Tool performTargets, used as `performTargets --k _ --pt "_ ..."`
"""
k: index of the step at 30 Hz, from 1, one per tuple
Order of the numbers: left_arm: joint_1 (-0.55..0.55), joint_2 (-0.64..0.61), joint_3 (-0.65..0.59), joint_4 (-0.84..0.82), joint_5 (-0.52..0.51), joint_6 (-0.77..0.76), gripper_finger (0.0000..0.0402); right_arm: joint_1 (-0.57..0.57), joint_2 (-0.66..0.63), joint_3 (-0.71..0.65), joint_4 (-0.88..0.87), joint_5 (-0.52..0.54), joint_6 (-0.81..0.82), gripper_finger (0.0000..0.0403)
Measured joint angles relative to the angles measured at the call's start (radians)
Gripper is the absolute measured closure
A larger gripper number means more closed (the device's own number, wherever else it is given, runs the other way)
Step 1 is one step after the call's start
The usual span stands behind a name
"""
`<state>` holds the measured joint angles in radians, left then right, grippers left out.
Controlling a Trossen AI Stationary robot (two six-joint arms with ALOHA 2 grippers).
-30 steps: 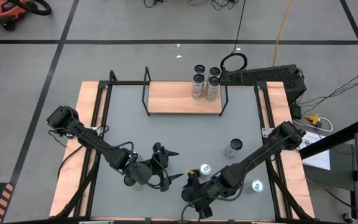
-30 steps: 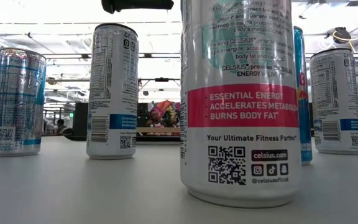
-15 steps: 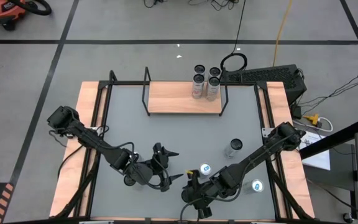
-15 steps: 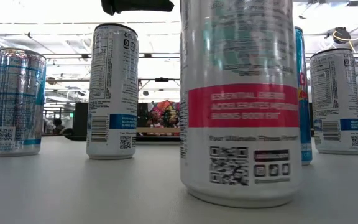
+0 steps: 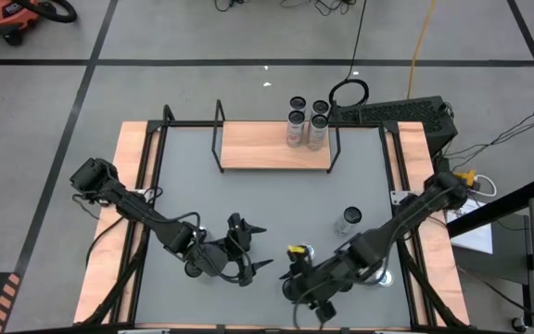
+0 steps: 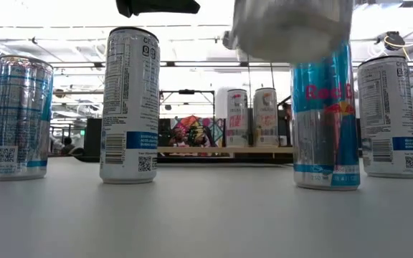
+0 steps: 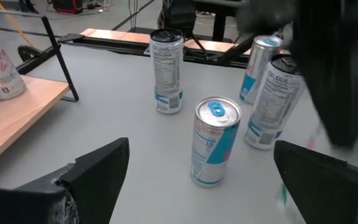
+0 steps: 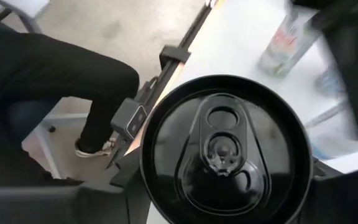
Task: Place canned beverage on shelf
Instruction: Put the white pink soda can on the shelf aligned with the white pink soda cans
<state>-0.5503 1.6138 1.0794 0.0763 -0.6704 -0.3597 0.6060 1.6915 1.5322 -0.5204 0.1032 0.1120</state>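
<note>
I see the right arm reaching in from the table's right edge, elbow bent, with the right gripper (image 5: 306, 278) low over the near middle of the grey tabletop (image 5: 276, 209). Its jaws are clamped on a white aluminium beverage can with a black lid (image 8: 224, 149); in the low view the can's underside (image 6: 291, 32) hangs clear of the table surface, slightly tilted. The lid fills the right wrist view, and a person's dark trouser leg and shoe (image 8: 92, 87) show on the floor beyond the table edge. The left arm lies folded across the near left of the table, the left gripper (image 5: 253, 249) with its jaws wide apart and nothing between them. Other slim cans stand on the table: a blue-and-silver can (image 6: 326, 118), and a white can with a blue band (image 6: 128, 104). The small light-wood shelf with black rod frame (image 5: 258, 148) sits at the far edge, well apart from the lifted can, carrying cans at its right end.
</note>
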Motion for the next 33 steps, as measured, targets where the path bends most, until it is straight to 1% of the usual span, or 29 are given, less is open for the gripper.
performTargets --k 3,6,8,11,14,16,22,24,29,30,33 --pt "0.000 -0.010 0.000 0.004 0.000 0.001 0.0009 0.000 -0.073 0.000 -0.036 0.004 -0.071 0.0192" --pt "0.000 -0.011 0.000 0.057 0.008 0.035 0.0009 0.000 -0.136 0.000 -0.067 0.004 -0.162 0.0191" --pt "0.000 -0.011 0.000 0.099 0.056 0.072 0.0009 0.000 -0.171 0.000 -0.074 0.004 -0.241 0.0191" --pt "0.000 -0.011 0.000 0.125 0.132 0.086 0.0009 -0.001 -0.217 0.000 -0.077 0.004 -0.351 0.0193" --pt "-0.001 -0.011 0.000 0.125 0.166 0.122 0.0009 -0.005 -0.247 0.001 -0.081 0.004 -0.433 0.0199" --pt "0.000 -0.011 0.000 0.127 0.169 0.151 0.0009 -0.005 -0.255 0.002 -0.098 0.005 -0.475 0.0203" --pt "0.000 -0.011 0.000 0.128 0.169 0.165 0.0009 -0.006 -0.241 0.001 -0.120 0.005 -0.570 0.0205" --pt "0.000 -0.011 0.000 0.128 0.169 0.166 0.0009 -0.010 -0.231 0.001 -0.099 0.012 -0.615 0.0203" --pt "0.000 -0.011 0.000 0.130 0.169 0.167 0.0009 -0.011 -0.234 0.002 -0.009 0.154 -0.614 0.0203" --pt "0.000 -0.011 0.000 0.134 0.168 0.173 0.0009 -0.011 -0.237 0.002 -0.005 0.167 -0.612 0.0203" --pt "0.000 -0.011 0.000 0.136 0.168 0.195 0.0009 -0.012 -0.240 0.002 -0.025 0.159 -0.594 0.0203"
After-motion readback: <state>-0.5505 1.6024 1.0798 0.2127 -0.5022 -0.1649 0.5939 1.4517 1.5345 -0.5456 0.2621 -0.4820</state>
